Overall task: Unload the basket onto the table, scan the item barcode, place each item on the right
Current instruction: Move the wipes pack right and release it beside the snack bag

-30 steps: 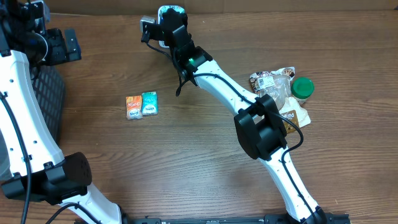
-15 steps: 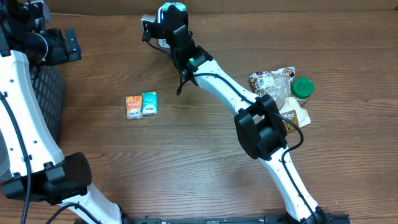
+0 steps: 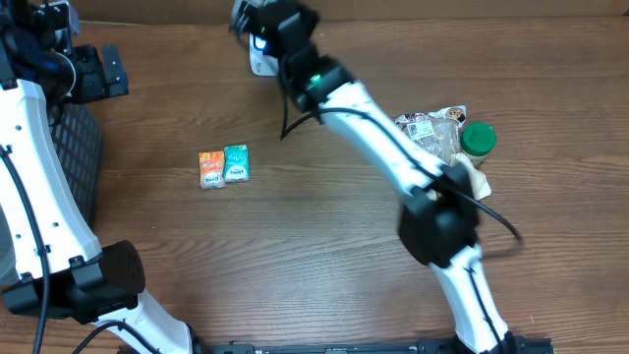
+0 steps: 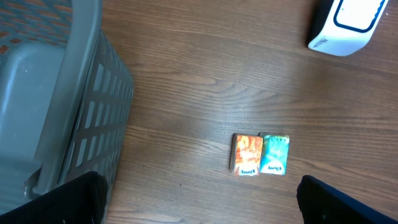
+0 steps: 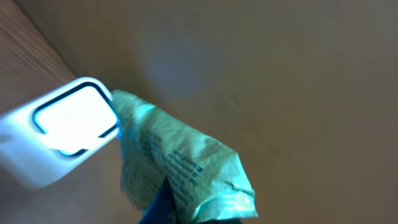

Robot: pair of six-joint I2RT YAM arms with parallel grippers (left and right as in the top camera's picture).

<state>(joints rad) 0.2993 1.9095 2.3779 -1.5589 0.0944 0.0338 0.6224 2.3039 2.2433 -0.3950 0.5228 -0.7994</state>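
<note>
Looking over the wood-grain counter (image 3: pixel 295 246), we see a grey plastic lattice basket (image 4: pixel 62 93) at its left, cut off by the frame. The left tool (image 4: pixel 199 202) hangs near it, fingers wide apart. The rounded white scanner (image 5: pixel 62 124) has a blue-rimmed window. The right tool (image 3: pixel 260 18), mostly hidden, is clamped on a crinkled green packet (image 5: pixel 180 162) just beside that window. In the wrist view the packet's long axis slants down to the right, its lower end cut off. Two small packs (image 4: pixel 261 154) lie side by side.
</note>
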